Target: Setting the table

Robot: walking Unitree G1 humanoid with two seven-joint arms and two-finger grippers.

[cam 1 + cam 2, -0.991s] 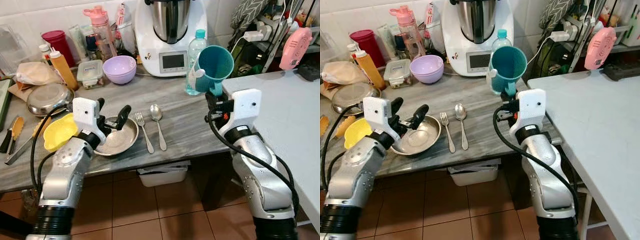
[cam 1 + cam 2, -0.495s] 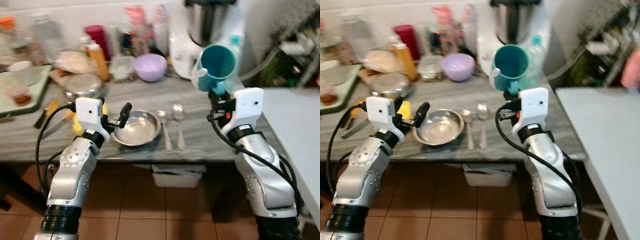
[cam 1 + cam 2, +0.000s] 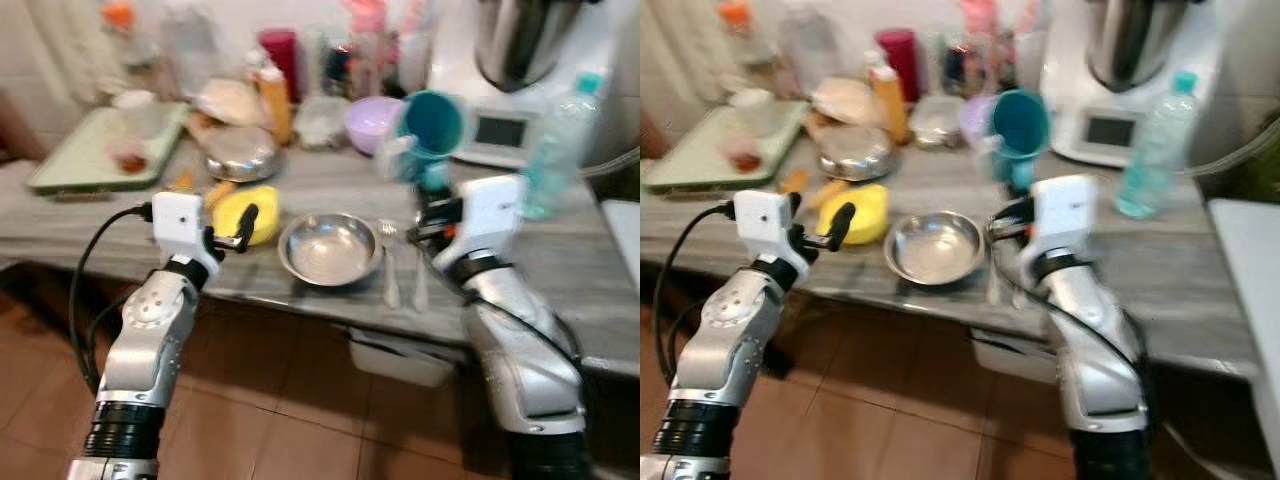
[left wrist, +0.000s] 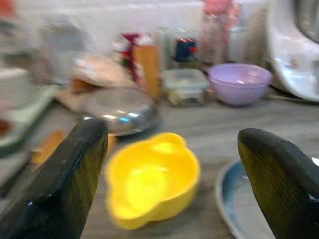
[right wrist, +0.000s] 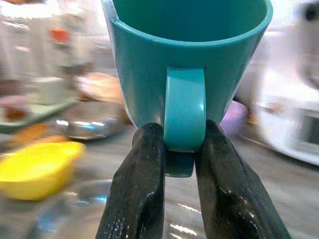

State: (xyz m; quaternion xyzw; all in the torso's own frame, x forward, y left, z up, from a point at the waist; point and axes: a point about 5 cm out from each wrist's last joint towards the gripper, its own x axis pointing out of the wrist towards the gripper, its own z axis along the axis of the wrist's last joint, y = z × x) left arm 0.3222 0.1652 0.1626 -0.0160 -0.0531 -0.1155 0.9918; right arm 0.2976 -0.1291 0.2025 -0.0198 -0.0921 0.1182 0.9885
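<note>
- My right gripper [image 5: 180,149] is clamped on the handle of the teal mug [image 3: 430,125], held upright above the grey counter [image 3: 300,190].
- My left gripper [image 4: 169,164] is spread wide and empty, aimed at the yellow bowl [image 3: 247,212].
- The head views are blurred, so I would let them settle first.
- I would keep the mug level and away from the water bottle [image 3: 560,140].
</note>
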